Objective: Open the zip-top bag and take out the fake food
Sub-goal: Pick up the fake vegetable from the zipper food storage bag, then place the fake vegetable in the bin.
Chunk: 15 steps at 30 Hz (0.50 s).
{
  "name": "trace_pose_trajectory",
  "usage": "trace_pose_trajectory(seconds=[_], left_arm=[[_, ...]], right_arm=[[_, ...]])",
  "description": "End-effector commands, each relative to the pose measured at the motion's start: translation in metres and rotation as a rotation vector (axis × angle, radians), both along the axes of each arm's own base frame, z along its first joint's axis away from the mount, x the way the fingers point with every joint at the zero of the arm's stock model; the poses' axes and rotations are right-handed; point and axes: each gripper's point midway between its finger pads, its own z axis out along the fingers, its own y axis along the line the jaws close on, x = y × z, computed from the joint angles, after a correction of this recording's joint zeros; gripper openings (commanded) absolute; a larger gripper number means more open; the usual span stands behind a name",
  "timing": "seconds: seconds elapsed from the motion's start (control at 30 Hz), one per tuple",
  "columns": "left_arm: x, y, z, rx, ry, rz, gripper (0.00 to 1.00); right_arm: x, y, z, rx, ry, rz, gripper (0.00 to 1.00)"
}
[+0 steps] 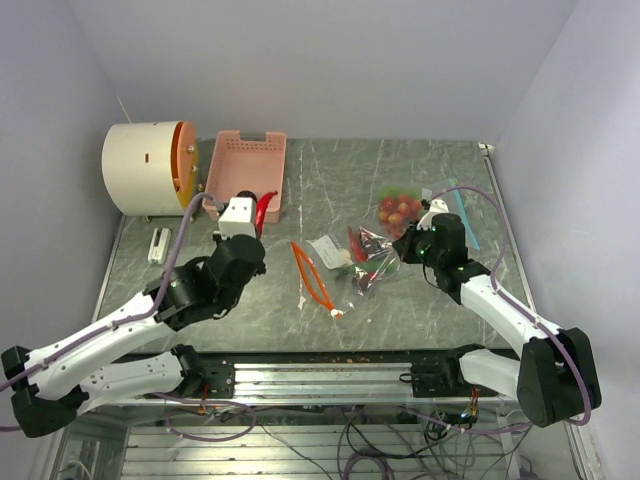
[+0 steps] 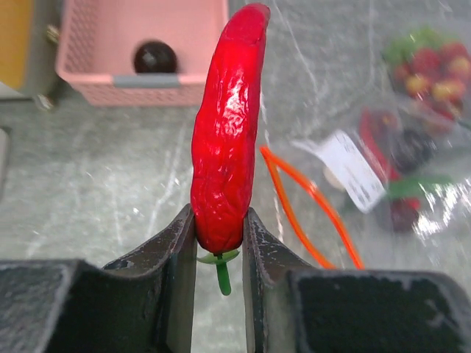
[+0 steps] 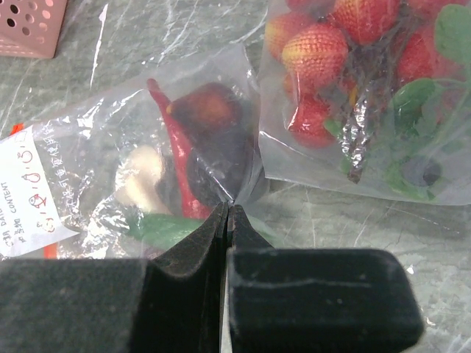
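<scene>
My left gripper point(image 2: 219, 220) is shut on the stem end of a red toy chili pepper point(image 2: 224, 147), a piece of the fake food, and holds it upright above the table. From above, that gripper point(image 1: 250, 202) and pepper point(image 1: 264, 211) hang just in front of the pink basket. The clear zip-top bag point(image 3: 184, 140) lies mid-table point(image 1: 365, 262), with a red pepper, a dark purple piece, a cream piece and a green leaf inside. My right gripper point(image 3: 228, 209) is shut on a pinch of the bag's plastic at its right edge point(image 1: 405, 246).
A second clear bag of toy strawberries point(image 3: 353, 66) lies right of the first point(image 1: 400, 208). The pink slotted basket point(image 2: 88, 44) at the back left point(image 1: 245, 170) holds a dark round piece point(image 2: 154, 56). An orange loop point(image 1: 312, 275) lies mid-table. A white drum point(image 1: 150, 168) stands far left.
</scene>
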Motion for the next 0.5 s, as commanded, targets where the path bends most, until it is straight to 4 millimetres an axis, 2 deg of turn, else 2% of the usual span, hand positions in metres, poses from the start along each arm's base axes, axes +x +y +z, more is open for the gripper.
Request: trace_pose_trajectory(seconds=[0.0, 0.03, 0.13, 0.23, 0.37, 0.4, 0.43, 0.47], left_arm=[[0.042, 0.018, 0.034, 0.117, -0.136, 0.164, 0.07], [0.056, 0.018, 0.034, 0.132, -0.142, 0.184, 0.07], [0.109, 0.027, 0.02, 0.111, -0.139, 0.243, 0.07], [0.157, 0.039, -0.006, 0.086, -0.107, 0.288, 0.07], [0.213, 0.043, -0.018, 0.085, -0.119, 0.306, 0.07], [0.227, 0.044, -0.028, 0.101, -0.101, 0.313, 0.07], [0.237, 0.048, -0.024, 0.095, -0.111, 0.326, 0.07], [0.25, 0.054, -0.034, 0.107, -0.094, 0.338, 0.07]], right_arm=[[0.009, 0.003, 0.011, 0.011, -0.037, 0.007, 0.0], [0.009, 0.002, 0.011, 0.01, -0.038, 0.007, 0.0], [0.009, 0.002, 0.012, 0.01, -0.043, 0.005, 0.0], [0.009, 0.001, 0.011, 0.004, -0.041, 0.004, 0.0], [0.008, 0.0, 0.008, 0.001, -0.038, 0.0, 0.0], [0.008, 0.0, 0.007, 0.0, -0.037, -0.001, 0.0], [0.008, 0.0, 0.007, -0.002, -0.035, -0.001, 0.0], [0.008, -0.001, 0.007, -0.003, -0.036, -0.003, 0.0]])
